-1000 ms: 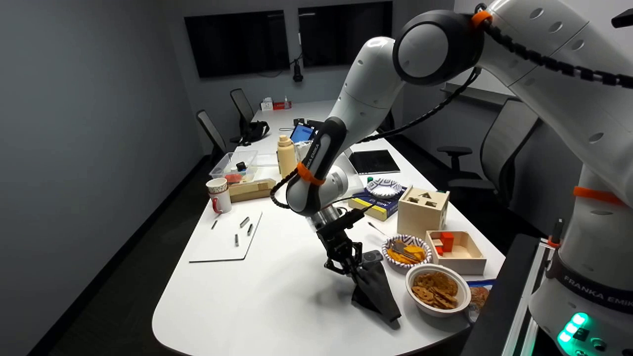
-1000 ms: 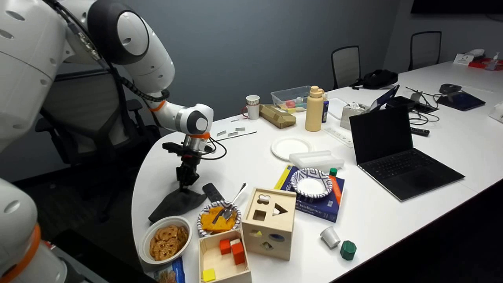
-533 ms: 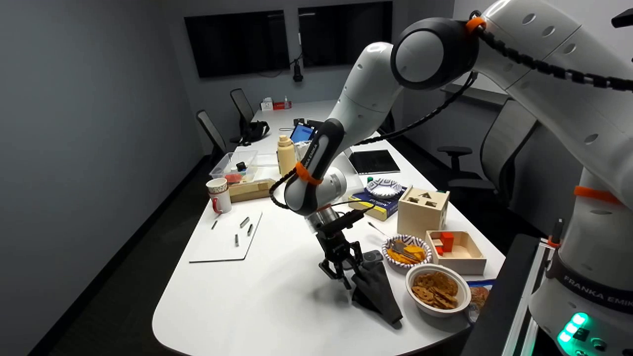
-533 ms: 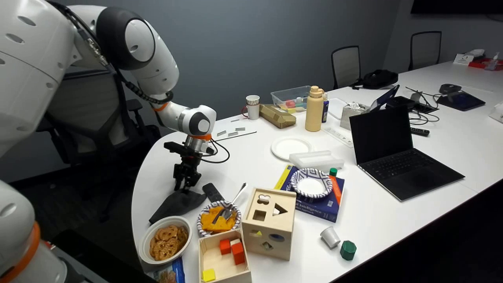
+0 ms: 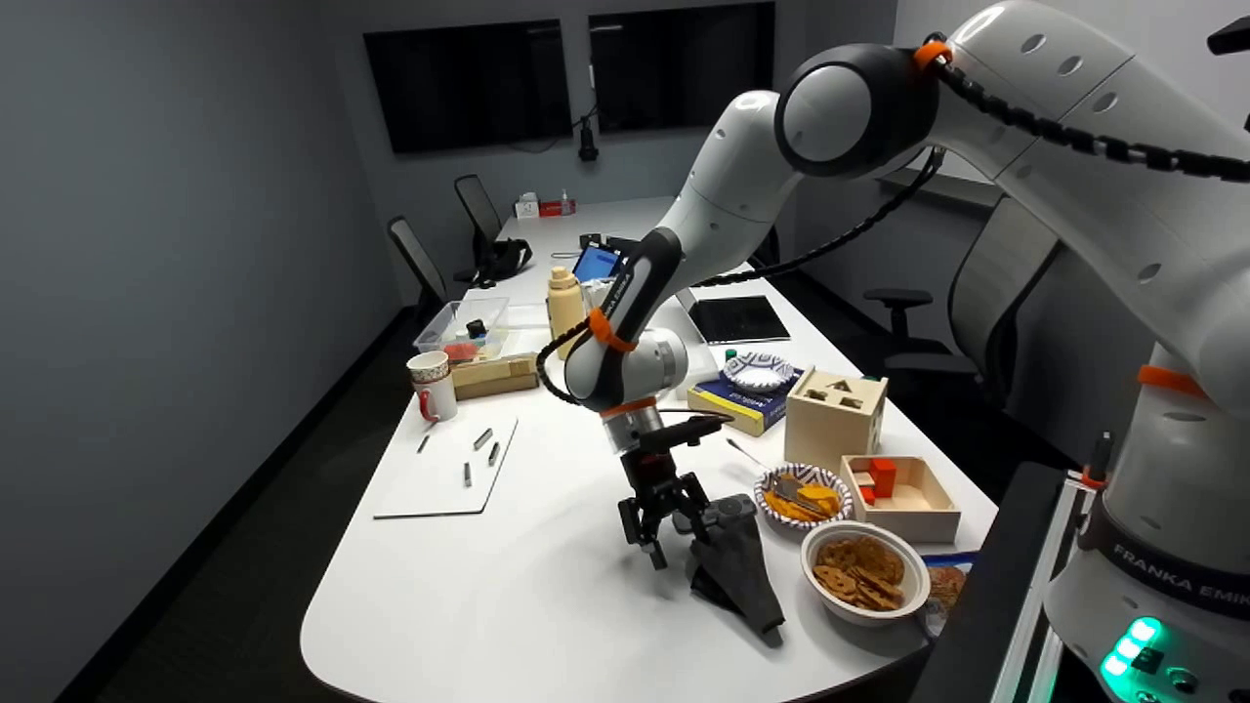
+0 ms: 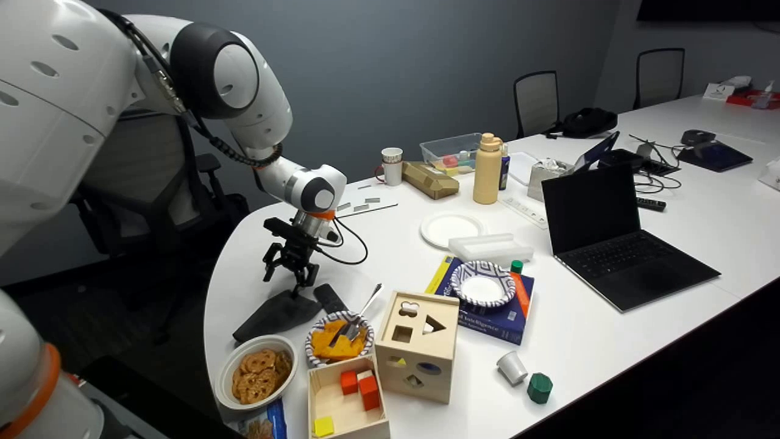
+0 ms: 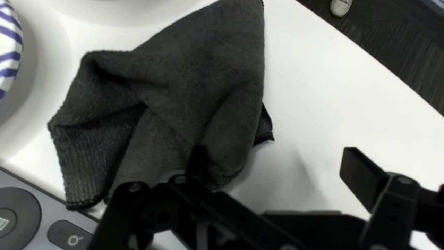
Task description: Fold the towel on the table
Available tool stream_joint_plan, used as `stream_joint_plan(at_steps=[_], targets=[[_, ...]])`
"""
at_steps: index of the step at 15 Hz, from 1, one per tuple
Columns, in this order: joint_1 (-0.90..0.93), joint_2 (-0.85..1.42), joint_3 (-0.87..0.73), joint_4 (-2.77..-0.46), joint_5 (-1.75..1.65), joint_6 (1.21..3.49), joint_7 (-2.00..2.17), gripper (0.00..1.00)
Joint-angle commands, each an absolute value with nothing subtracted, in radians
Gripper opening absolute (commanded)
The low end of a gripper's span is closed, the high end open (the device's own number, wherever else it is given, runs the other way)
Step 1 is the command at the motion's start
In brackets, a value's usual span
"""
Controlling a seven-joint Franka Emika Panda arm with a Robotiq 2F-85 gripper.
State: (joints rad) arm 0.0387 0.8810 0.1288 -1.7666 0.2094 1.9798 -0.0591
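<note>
Wrist view, left to right: the striped wall of a blue-and-white zigzag paper bowl (image 7: 10, 52) pokes in at the upper left, and below it in the lower-left corner there's a flat grey remote control (image 7: 38, 218) with rounded dark buttons. Next, filling most of the left and centre, is the small dark grey fabric towel (image 7: 173, 86), lying on the smooth white table (image 7: 312, 62) and pretty rumpled. On its left side a ribbed flap shows under the fuzzy top layer, and on its right a little hemmed corner sticks out from underneath, so I'd say it's roughly doubled over, just not neatly. The black two-fingered gripper (image 7: 277, 163) sits along the bottom with its jaws well apart: one fingertip is right at the towel's lower edge (touching or just above, can't tell), the other is over the table at lower right, nothing clamped between. In an exterior view, same order, it's gripper lower centre, towel just right of it, then a white round bowl (image 5: 859, 617) of brown pretzel crisps (image 5: 859, 571) near the towel. My read: maybe one messy fold done, so call it halfway at best. Left to do: line the corners up, smooth the creases, and possibly fold it once more, since nothing looks square yet.
</note>
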Motion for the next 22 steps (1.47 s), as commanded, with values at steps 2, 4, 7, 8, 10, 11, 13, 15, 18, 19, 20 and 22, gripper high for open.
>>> stream_joint_plan(at_steps=[2,4,7,8,10,11,13,15,18,19,20,22], targets=[[-0.024,0.924,0.186,-1.713,0.234,1.957,-0.251,1.00],[-0.046,0.936,0.207,-1.703,0.237,1.951,-0.332,1.00],[-0.066,0.948,0.225,-1.694,0.238,1.949,-0.409,1.00],[-0.072,0.947,0.231,-1.694,0.240,1.951,-0.428,1.00],[-0.082,0.927,0.240,-1.708,0.243,1.963,-0.464,1.00],[-0.086,0.917,0.244,-1.714,0.242,1.962,-0.481,1.00],[-0.087,0.875,0.252,-1.743,0.238,1.970,-0.499,1.00],[-0.083,0.820,0.259,-1.782,0.235,1.984,-0.507,1.00],[-0.064,0.723,0.252,-1.848,0.228,2.005,-0.476,1.00],[-0.054,0.691,0.244,-1.869,0.225,2.011,-0.456,1.00],[-0.037,0.652,0.227,-1.899,0.225,2.020,-0.396,1.00],[-0.007,0.580,0.200,-1.955,0.220,2.033,-0.289,1.00]])
